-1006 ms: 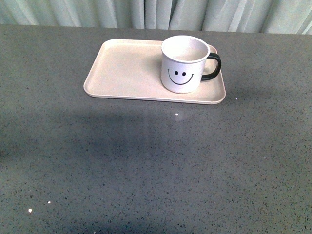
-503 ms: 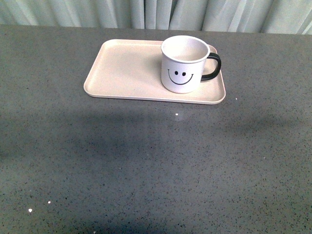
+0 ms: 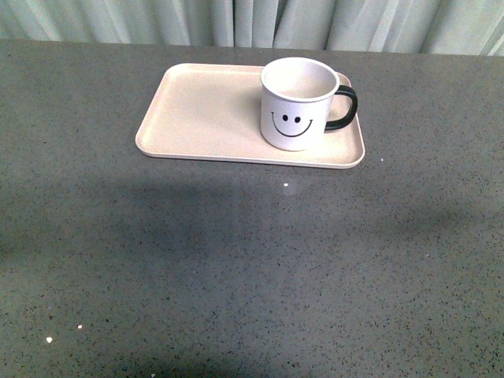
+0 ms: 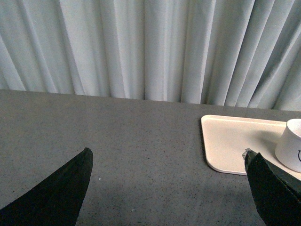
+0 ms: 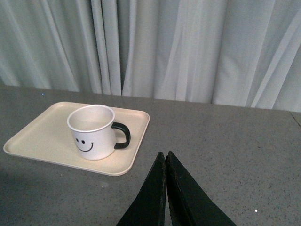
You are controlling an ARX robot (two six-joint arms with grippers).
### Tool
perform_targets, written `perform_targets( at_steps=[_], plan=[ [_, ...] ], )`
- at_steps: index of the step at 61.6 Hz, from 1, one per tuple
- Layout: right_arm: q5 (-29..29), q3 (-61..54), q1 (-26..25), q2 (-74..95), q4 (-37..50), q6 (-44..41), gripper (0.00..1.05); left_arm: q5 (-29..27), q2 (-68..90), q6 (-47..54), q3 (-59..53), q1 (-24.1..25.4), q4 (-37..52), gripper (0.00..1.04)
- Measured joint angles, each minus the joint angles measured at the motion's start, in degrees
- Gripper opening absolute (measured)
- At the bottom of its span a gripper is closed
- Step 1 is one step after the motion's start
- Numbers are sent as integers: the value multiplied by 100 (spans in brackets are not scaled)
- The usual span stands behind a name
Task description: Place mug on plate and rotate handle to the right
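— Any brand, label or writing to read?

— None legible. Only a black smiley face on the side of the white mug (image 3: pixel 298 102), turned toward the front camera.

— And where is the mug?

— Standing upright on the plate (image 3: pixel 197 118), in the plate's right-hand part as seen from the front, nearer the plate's front rim than its back one. Empty inside. Black handle (image 3: pixel 344 108) sticking out to the right, over the plate's right end and within its rim.

— Plate's place?

— Flat on the grey speckled surface (image 3: pixel 252 268), long side running left to right, with pale curtains (image 3: pixel 252 20) hanging behind the surface's far edge.

— Left pincer?

— Spread wide open, holding nothing. Dark fingers (image 4: pixel 56 193) at both lower corners of the left wrist view, bare surface between them. Left pincer (image 4: pixel 169 188) short of the plate (image 4: pixel 235 141), facing its left end; only a sliver of the mug (image 4: pixel 290 143) visible by one fingertip, not touched.

— Right pincer?

— Closed, the two dark fingers (image 5: pixel 153 197) pressed together with nothing gripped. Right pincer (image 5: pixel 166 155) on the mug's handle side, off the plate (image 5: pixel 42 136), its tips just past the plate's near right corner. Clear of the mug (image 5: pixel 92 132) and of the handle (image 5: pixel 123 135), which points toward the pincer's side.

— Either pincer seen from the front?

— Neither; only soft shadows on the surface in front of the plate.
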Motion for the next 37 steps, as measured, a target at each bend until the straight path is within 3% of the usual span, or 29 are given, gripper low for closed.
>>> perform_targets(
  at_steps=[37],
  plan=[
    [0, -2, 0, -1875, -1768, 0, 2, 0, 0, 0, 0, 0, 0, 95]
  ],
)
